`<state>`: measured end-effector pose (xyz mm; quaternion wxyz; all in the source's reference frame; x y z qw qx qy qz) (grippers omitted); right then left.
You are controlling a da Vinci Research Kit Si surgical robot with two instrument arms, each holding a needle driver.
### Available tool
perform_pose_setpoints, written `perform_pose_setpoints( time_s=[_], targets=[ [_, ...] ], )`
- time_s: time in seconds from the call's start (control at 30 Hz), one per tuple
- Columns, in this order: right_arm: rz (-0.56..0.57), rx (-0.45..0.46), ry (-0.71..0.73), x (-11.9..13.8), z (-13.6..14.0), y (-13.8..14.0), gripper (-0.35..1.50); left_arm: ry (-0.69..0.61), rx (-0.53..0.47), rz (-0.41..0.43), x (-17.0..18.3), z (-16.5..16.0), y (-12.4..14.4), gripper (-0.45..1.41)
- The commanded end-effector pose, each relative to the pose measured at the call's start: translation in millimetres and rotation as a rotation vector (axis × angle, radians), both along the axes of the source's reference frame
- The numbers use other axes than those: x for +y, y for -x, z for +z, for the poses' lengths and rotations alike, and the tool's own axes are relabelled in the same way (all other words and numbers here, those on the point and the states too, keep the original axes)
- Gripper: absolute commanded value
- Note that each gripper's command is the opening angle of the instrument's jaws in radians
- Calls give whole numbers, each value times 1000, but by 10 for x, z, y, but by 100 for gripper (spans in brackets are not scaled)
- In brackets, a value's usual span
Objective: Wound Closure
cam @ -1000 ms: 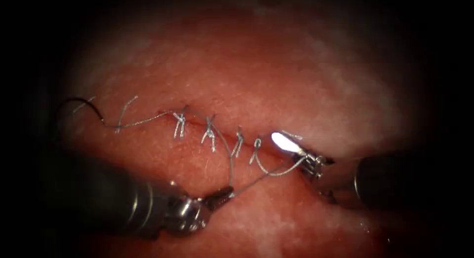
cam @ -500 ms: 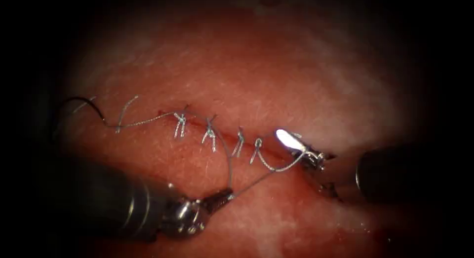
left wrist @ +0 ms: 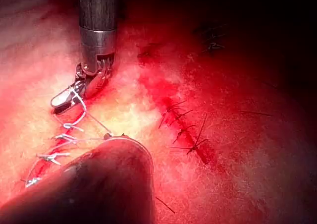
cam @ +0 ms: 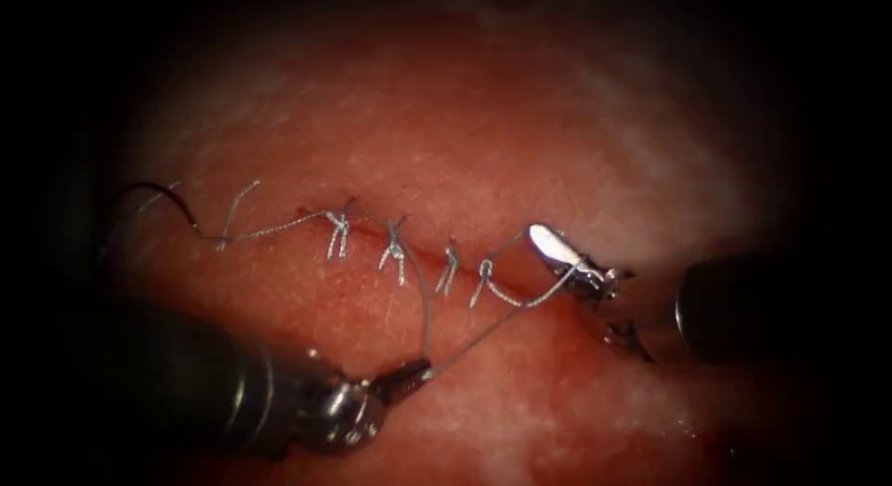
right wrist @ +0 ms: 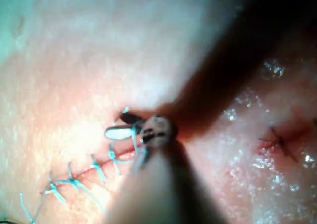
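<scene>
Left hand (cam: 420, 369) pinching the thread (cam: 474, 340) below the cut (cam: 423, 256). Right hand (cam: 541, 239) spread a little, with thread looped round it. Needle (cam: 158, 192) lying loose on the tissue (cam: 465, 124), far left. Probably best to pull gently, so the loop does not slip off.

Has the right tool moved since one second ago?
Yes. The right tool has risen and shifted slightly right, away from the nearest stitch, thread wrapped around it.

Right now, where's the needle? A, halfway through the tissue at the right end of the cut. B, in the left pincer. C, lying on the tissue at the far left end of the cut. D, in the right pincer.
C: the needle lies on the tissue at far left, away from both pincers.
</scene>
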<state>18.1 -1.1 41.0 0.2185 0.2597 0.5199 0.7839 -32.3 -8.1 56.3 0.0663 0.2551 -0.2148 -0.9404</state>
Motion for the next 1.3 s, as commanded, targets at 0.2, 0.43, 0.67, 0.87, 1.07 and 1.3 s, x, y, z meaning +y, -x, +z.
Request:
perform_pose_setpoints(
  time_s=[0.2, 0.43, 0.67, 0.87, 1.07, 1.3],
  targets=[
    [-9, -25, -22, -3, 15, -22, 93, -1, 3, 6, -18, 1, 2, -45],
    [-32, -71, -19, 0, 21, -30, 96, -1, 3, 6, -19, -1, 1, -45],
    [-144, -225, 52, 2, 18, -34, 100, -1, 3, 6, -22, -2, 0, -45],
    [-160, -249, 68, 6, 14, -35, 10, 1, 4, 7, -24, -2, -2, -45],
    [-237, -326, 199, 7, -1, -32, -35, 2, 2, 10, -26, -2, -6, -45],
    [-316, -474, 343, 9, -47, -31, -35, -2, 5, 12, -22, -4, -15, -45]
  ],
)
